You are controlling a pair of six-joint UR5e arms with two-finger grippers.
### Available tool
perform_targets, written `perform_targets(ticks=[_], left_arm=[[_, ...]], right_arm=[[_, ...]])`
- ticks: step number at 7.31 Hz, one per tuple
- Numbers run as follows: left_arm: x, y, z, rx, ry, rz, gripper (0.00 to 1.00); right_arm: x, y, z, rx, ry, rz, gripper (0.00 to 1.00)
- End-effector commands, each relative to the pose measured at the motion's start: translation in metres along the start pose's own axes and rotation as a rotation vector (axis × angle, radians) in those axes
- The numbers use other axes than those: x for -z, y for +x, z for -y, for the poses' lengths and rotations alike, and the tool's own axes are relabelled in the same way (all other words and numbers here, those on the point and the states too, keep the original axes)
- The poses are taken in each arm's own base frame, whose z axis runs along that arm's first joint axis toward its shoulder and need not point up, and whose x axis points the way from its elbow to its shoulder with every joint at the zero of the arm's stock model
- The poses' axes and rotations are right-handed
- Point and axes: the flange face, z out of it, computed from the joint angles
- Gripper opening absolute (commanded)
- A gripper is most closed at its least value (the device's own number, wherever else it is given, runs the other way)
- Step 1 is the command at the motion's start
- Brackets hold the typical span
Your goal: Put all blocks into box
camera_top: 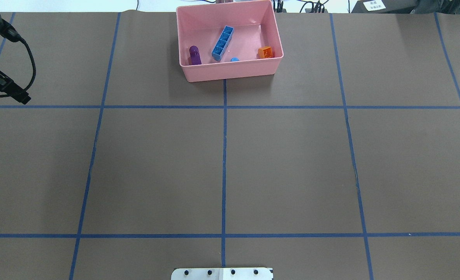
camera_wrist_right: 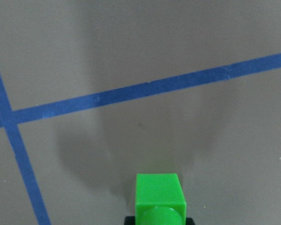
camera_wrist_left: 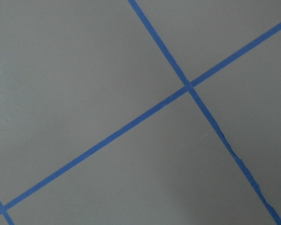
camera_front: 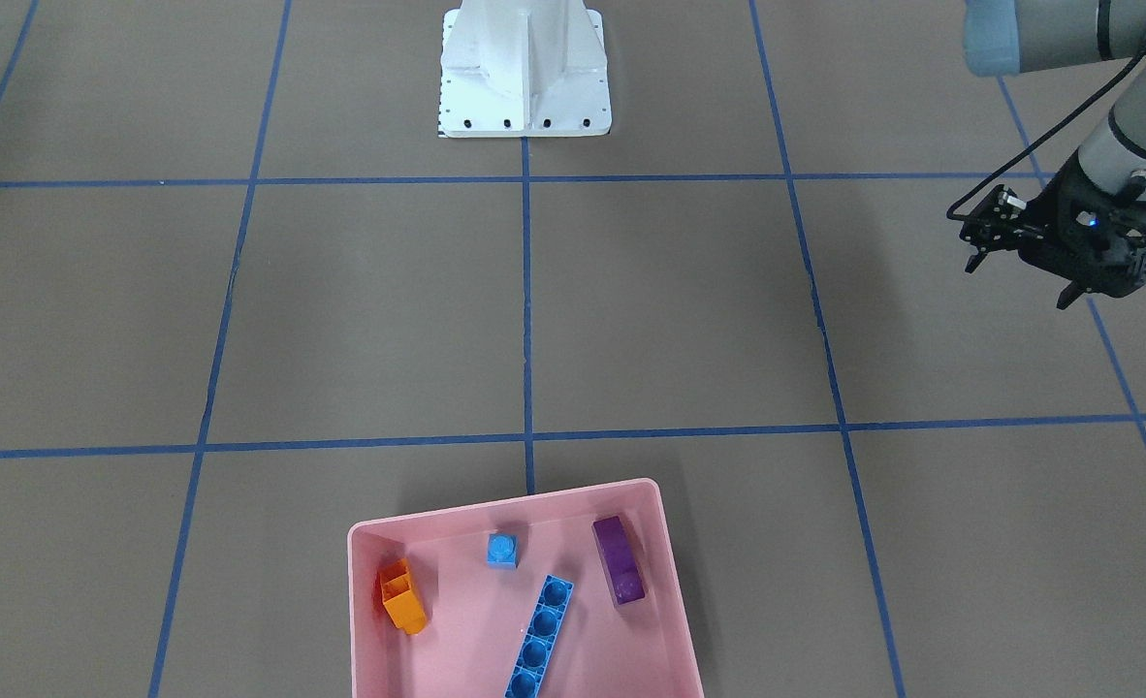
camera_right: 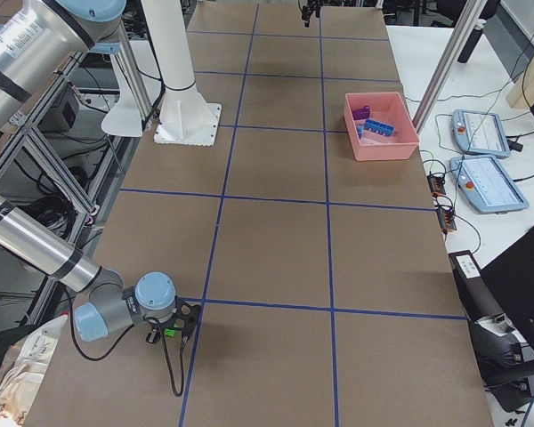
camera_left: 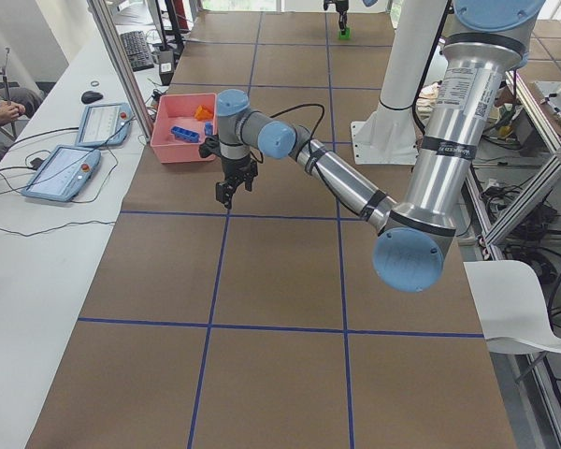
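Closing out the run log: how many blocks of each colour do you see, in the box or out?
orange block: 1
blue: 2, the long blue block and the small blue block
purple block: 1
green block: 1, outside the box
Total: 5

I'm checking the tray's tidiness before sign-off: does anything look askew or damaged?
The orange studded plastic brick in the shallow pink plastic tray lies tipped on its side near one wall, with its hollow underside showing. One blue tape line has a jagged, torn-looking stretch. Nothing else stands out.
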Motion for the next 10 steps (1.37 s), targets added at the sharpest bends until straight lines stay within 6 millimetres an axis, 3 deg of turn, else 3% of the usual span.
perform_targets(ticks=[1, 3, 4, 5, 6, 8, 9, 10], left_arm=[[0.001, -0.002, -0.001, 0.004, 0.001, 0.001, 1.00], [0.000, -0.007, -0.005, 0.014, -0.004, 0.003, 1.00], [-0.005, -0.016, -0.013, 0.033, -0.019, 0.009, 1.00], [-0.015, -0.033, -0.035, 0.068, -0.049, 0.019, 1.00], [-0.014, -0.052, -0.048, 0.104, -0.053, 0.031, 1.00], [-0.017, -0.111, -0.117, 0.237, -0.088, 0.050, 1.00], [-0.009, -0.120, -0.123, 0.261, -0.075, 0.051, 1.00], [-0.004, -0.134, -0.144, 0.316, -0.066, 0.001, 1.00]], right_arm=[[0.001, -0.004, 0.002, 0.074, 0.013, -0.014, 0.00], [0.022, -0.044, 0.018, 0.132, 0.073, 0.035, 0.00], [0.030, -0.073, 0.037, 0.169, 0.097, 0.073, 0.00], [0.040, -0.102, 0.064, 0.188, 0.140, 0.106, 0.00], [0.059, -0.145, 0.098, 0.169, 0.146, 0.116, 0.00], [0.121, -0.247, 0.164, 0.109, 0.154, 0.108, 0.00], [0.145, -0.280, 0.192, 0.099, 0.175, 0.116, 0.00], [0.168, -0.309, 0.214, 0.113, 0.207, 0.134, 0.00]])
